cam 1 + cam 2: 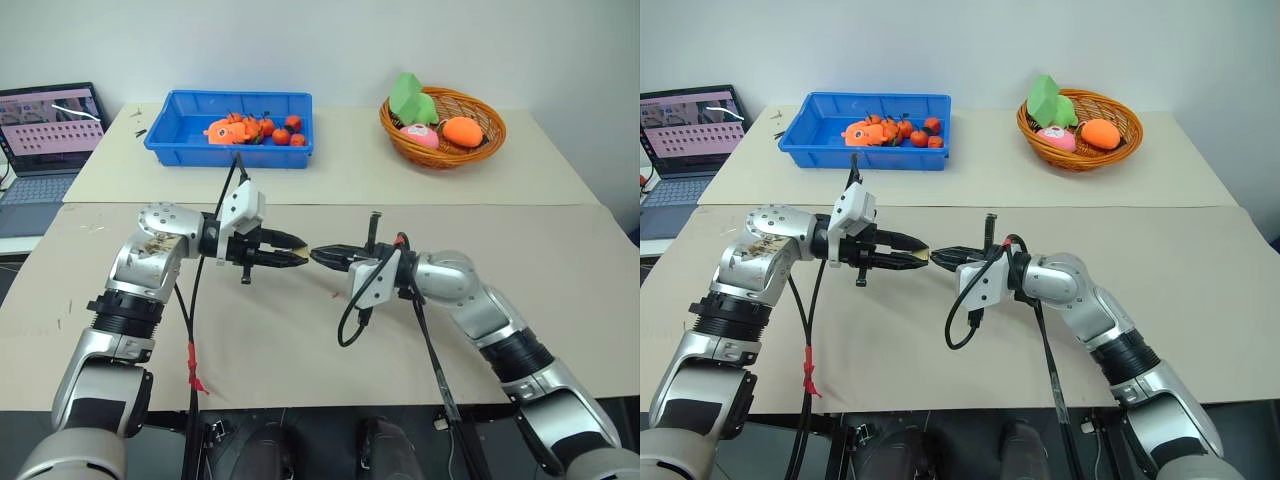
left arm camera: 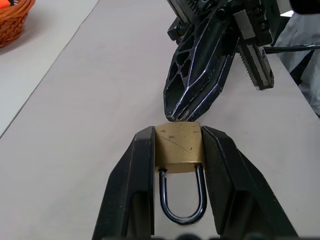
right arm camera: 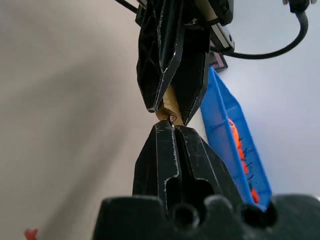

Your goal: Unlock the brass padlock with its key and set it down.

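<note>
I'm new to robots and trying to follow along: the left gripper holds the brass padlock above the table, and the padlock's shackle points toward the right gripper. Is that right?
Not quite. The left gripper does hold the brass padlock above the table, but the shackle points back toward the left gripper's own wrist, away from the right gripper. The padlock's flat end faces the right gripper. The left wrist view shows this.

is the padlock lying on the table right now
No, the brass padlock is held up off the table, clamped between the two fingers of the left pincer, with its shackle pointing back toward the wrist.
</note>
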